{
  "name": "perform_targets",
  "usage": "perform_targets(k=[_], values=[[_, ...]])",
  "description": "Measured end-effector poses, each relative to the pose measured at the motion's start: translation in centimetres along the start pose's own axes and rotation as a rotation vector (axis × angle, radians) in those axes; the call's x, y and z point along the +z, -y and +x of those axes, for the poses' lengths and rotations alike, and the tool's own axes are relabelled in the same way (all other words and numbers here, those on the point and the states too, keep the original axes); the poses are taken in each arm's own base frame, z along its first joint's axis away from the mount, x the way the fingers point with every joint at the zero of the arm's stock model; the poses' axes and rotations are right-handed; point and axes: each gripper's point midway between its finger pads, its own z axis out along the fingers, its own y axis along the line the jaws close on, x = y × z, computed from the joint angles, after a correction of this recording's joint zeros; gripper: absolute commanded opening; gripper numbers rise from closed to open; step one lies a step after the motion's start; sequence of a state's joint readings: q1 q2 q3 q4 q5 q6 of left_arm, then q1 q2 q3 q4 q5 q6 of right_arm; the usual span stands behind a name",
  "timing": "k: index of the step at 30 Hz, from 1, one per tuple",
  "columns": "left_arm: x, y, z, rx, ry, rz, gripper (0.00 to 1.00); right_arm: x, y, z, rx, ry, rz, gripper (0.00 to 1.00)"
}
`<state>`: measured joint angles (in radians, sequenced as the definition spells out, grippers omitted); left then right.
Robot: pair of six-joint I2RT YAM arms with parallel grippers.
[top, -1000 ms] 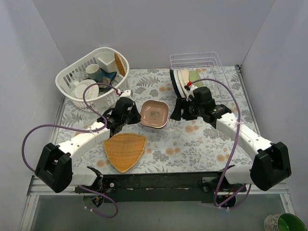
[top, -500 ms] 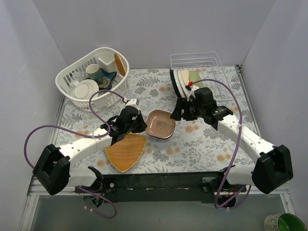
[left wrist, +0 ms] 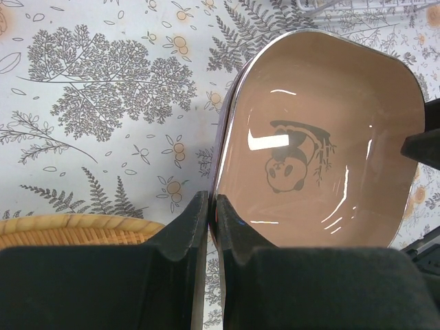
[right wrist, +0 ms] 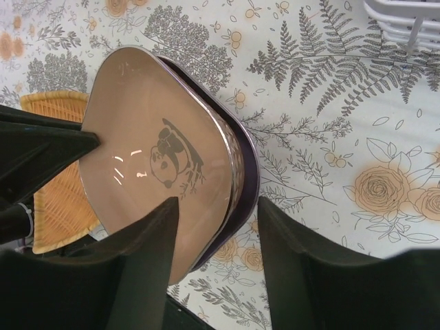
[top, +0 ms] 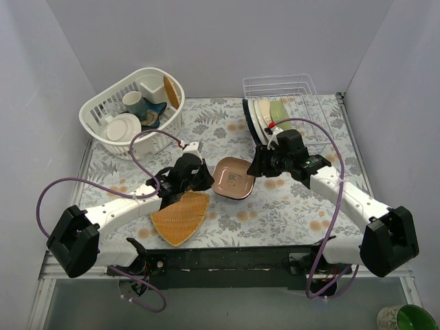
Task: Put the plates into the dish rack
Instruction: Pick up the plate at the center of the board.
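Observation:
A rounded-square plate (top: 232, 179) with a pinkish inside and a panda drawing, with a dark purple dish nested under it, hangs tilted above the floral table. My left gripper (left wrist: 212, 206) is shut on its near-left rim (left wrist: 223, 172). My right gripper (right wrist: 218, 206) is open and straddles the opposite rim, one finger over the plate's inside (right wrist: 158, 158) and the other outside it with a gap. The white wire dish rack (top: 302, 89) stands at the back right, with several plates (top: 265, 113) upright in its left end.
An orange woven triangular tray (top: 180, 216) lies under the left arm, near the front edge. A white slotted oval basket (top: 103, 110) with cups and a white plate sits at the back left. Purple cables loop off both arms.
The left gripper has carried the tilted panda plate rightward. The right gripper now straddles its far rim and its jaws have narrowed.

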<state>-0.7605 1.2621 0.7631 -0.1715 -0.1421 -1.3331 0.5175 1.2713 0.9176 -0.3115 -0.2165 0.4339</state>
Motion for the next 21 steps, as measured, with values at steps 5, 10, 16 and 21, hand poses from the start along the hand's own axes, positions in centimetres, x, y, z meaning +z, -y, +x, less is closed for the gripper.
perform_targets(k=[5, 10, 16, 21], values=[[0.0, 0.8, 0.3, 0.001, 0.001, 0.019, 0.0, 0.0, -0.1, 0.0, 0.0, 0.0, -0.004, 0.41], [0.0, 0.9, 0.4, 0.001, 0.004, 0.013, 0.0, 0.0, 0.0, 0.0, 0.001, 0.001, -0.002, 0.36], [0.1, 0.8, 0.3, 0.001, 0.011, 0.006, 0.0, 0.3, 0.6, 0.7, 0.005, -0.011, 0.008, 0.21], [-0.1, 1.0, 0.1, -0.002, 0.022, 0.014, 0.0, 0.4, 1.4, 0.5, 0.009, 0.002, 0.044, 0.01]])
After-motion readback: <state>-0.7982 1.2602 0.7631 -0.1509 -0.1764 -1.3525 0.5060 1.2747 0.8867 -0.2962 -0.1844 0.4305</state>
